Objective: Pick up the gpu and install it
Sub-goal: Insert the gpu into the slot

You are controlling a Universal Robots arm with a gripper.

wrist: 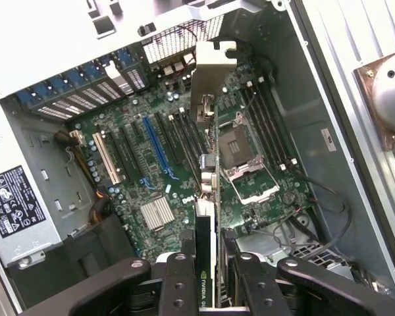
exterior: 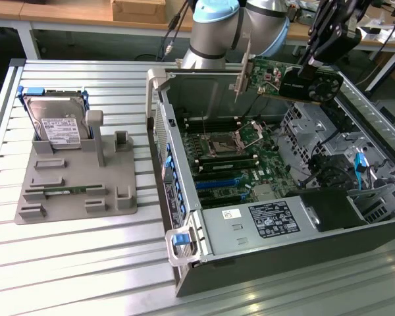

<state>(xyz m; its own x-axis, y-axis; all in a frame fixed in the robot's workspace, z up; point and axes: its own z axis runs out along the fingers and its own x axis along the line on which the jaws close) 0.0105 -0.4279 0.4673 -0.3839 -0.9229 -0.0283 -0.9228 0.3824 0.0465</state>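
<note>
The gpu (exterior: 281,77) hangs in the air above the open computer case (exterior: 191,227), over its far side. It shows a green board, a black cooler and a silver bracket (exterior: 242,66) at the end toward the exterior view's left. My gripper (exterior: 314,78) is shut on its cooler end. In the wrist view the gpu (wrist: 206,253) appears edge-on between my two black fingers (wrist: 178,283), with its bracket (wrist: 209,79) pointing away from the camera. Beneath it lies the motherboard (wrist: 178,164) with its blue expansion slot (wrist: 155,141).
A grey fixture tray (exterior: 72,178) on the slatted table holds a hard drive with blue rails (exterior: 56,125) and a green memory stick (exterior: 62,191). Inside the case are the CPU socket (exterior: 222,141), a power supply (exterior: 270,220) and drive cages (exterior: 316,125).
</note>
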